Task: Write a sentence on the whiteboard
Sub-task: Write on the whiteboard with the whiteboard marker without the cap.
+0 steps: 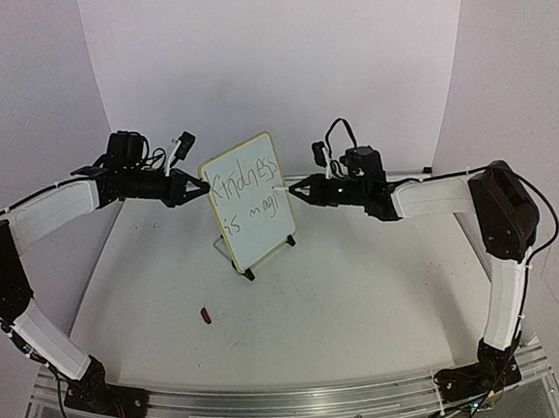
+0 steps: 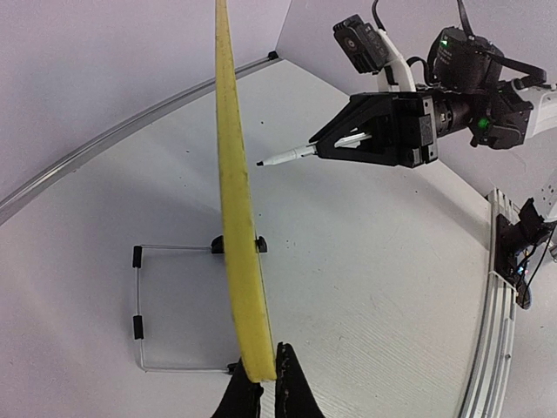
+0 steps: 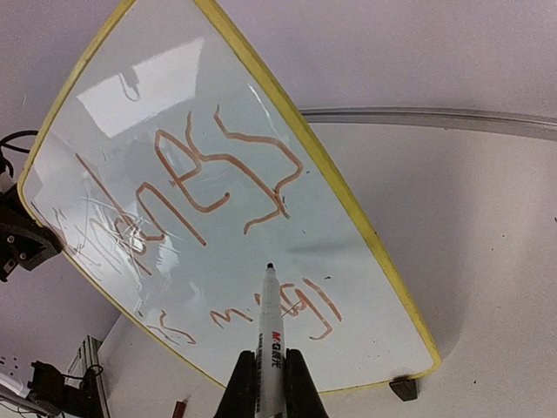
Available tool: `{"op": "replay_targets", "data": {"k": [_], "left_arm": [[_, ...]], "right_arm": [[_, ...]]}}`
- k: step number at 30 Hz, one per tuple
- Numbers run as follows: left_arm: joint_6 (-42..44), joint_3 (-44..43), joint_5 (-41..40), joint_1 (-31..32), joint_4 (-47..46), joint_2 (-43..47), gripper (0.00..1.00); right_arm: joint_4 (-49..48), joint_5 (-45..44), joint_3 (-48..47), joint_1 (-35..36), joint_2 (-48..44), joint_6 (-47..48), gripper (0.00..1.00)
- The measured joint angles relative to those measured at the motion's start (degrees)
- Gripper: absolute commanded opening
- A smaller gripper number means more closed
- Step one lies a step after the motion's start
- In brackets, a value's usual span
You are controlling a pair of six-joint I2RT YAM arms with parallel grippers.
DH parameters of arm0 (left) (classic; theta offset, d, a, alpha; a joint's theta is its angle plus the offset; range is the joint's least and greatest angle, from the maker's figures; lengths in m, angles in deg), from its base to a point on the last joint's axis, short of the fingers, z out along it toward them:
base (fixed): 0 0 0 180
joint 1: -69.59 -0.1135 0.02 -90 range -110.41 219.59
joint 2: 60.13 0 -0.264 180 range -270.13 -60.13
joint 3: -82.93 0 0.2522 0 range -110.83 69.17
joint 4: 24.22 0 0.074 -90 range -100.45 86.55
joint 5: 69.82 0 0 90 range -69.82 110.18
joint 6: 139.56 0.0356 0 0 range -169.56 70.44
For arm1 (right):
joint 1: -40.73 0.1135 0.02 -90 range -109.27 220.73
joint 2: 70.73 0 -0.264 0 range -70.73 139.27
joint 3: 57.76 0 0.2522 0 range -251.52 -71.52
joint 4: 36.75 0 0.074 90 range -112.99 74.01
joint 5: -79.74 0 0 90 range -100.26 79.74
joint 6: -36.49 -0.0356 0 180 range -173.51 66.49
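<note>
The whiteboard (image 1: 262, 232) stands tilted on a wire stand, its yellow frame edge-on in the left wrist view (image 2: 235, 200). The sentence (image 1: 247, 184) reads "Kindness" on top and "is magi" below; it also shows in the right wrist view (image 3: 228, 178). My left gripper (image 1: 198, 187) is shut on the board's left edge (image 2: 260, 380). My right gripper (image 1: 294, 191) is shut on a white marker (image 3: 269, 326), also seen in the left wrist view (image 2: 291, 155). The marker's tip points at the board's right part and stands a short gap off the surface.
A small red marker cap (image 1: 207, 315) lies on the table in front of the board, left of centre. The wire stand (image 2: 139, 331) has black feet on the table behind the board. White walls enclose the back and sides. A metal rail (image 1: 295, 401) runs along the near edge.
</note>
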Motion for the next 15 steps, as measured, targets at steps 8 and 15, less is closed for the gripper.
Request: {"op": "replay_targets", "data": {"k": [8, 15], "left_arm": [[0.0, 0.0, 0.0, 0.0, 0.0, 0.0, 0.0], [0.0, 0.0, 0.0, 0.0, 0.0, 0.0, 0.0]], "right_arm": [[0.1, 0.2, -0.1, 0.0, 1.8, 0.0, 0.0], [0.0, 0.2, -0.2, 0.0, 2.2, -0.2, 0.0]]}}
